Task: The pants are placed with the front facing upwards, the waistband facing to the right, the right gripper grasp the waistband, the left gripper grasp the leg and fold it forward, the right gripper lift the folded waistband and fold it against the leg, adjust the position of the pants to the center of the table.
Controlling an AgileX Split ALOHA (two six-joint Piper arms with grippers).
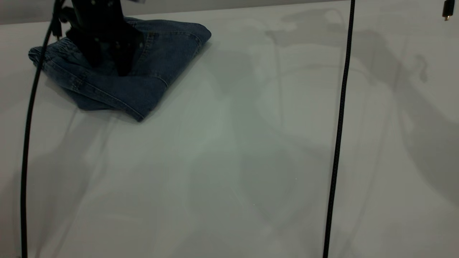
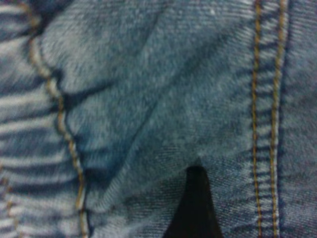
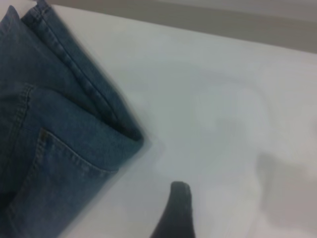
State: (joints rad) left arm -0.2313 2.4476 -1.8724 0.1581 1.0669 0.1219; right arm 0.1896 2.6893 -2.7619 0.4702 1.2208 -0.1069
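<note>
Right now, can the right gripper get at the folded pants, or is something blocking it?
Probably yes: the right gripper hangs over bare table beside the pants, nothing between them. The left gripper presses only their far part.

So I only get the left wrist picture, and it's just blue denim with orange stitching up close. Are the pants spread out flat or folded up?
Observer: Folded. The exterior view shows the pants as a compact bundle at the far left of the table.
Operator: Which arm is on them?
Observer: The left gripper. The exterior view shows it down on top of the bundle, next to the gathered waistband.
Operator: And the other arm?
Observer: The right gripper is outside the exterior view. Its own wrist view shows it over bare table beside the bundle's folded corner, not touching the denim.
</note>
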